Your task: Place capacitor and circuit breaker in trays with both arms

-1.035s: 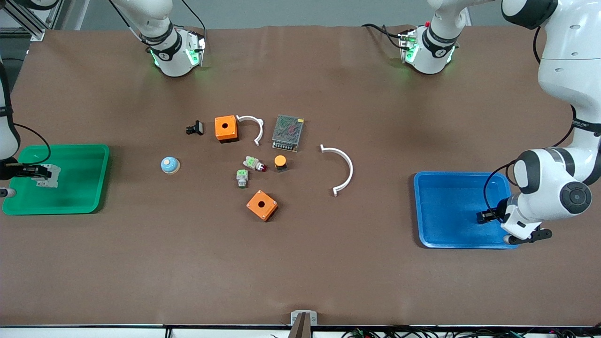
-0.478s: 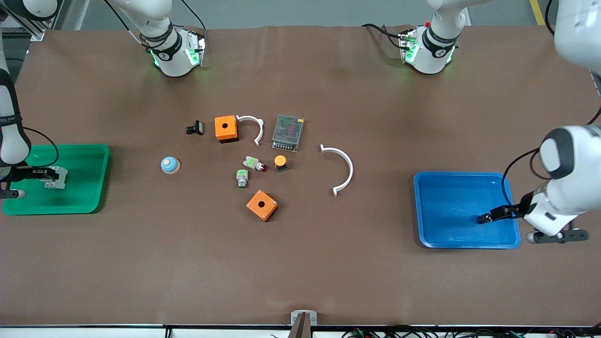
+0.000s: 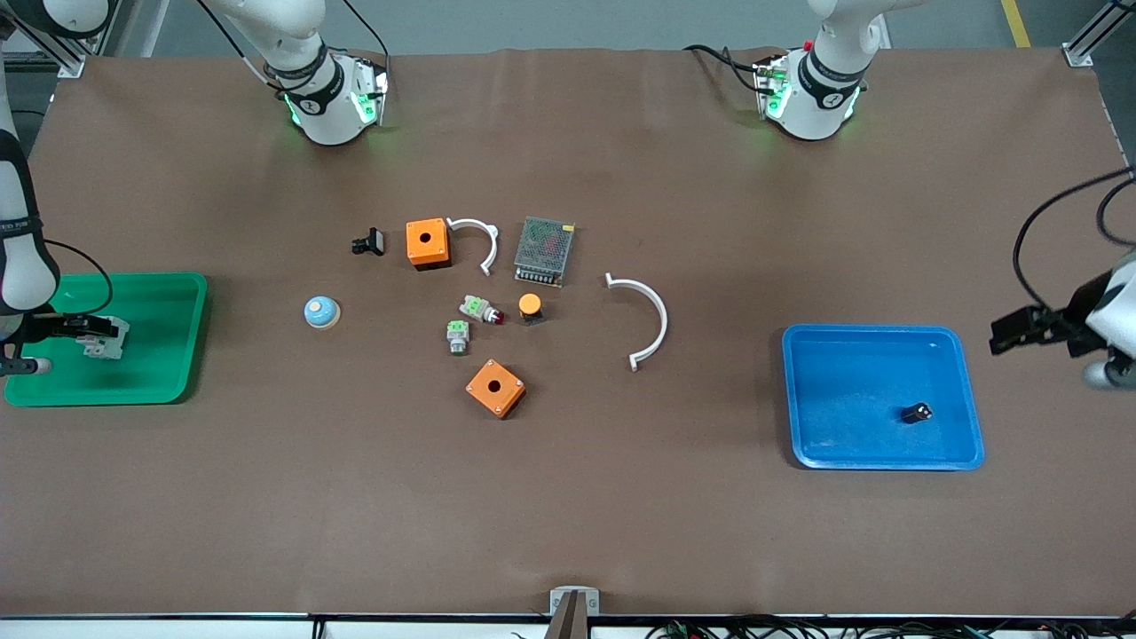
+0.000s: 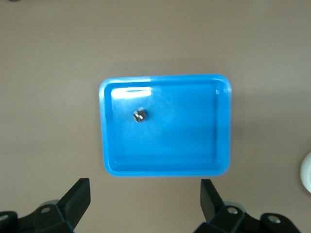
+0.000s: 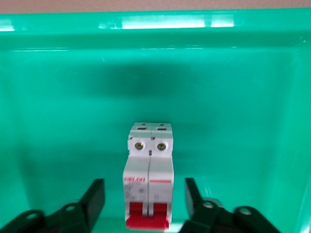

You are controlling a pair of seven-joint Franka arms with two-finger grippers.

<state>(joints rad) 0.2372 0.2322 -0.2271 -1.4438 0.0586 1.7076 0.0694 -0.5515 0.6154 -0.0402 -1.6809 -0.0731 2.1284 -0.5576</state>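
Both parts sit in their trays; what's left is clearing the right gripper.

We see the light-grey circuit breaker with red levers lying in the green plastic tray, long axis between the spread right gripper fingers, untouched. Tiny black capacitor lies in the blue plastic tray; left gripper, spread and empty, hovers off the tray at the left arm's end.

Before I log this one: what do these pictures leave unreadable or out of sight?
- Front view: the capacitor in the blue tray is too small to read its markings.
- Front view: the right gripper hides part of the circuit breaker in the green tray.
- Front view: the frame edge cuts off most of both arms; the left gripper shows side-on.
- Right wrist view: the gripper fingers are partly cut off by the edge.
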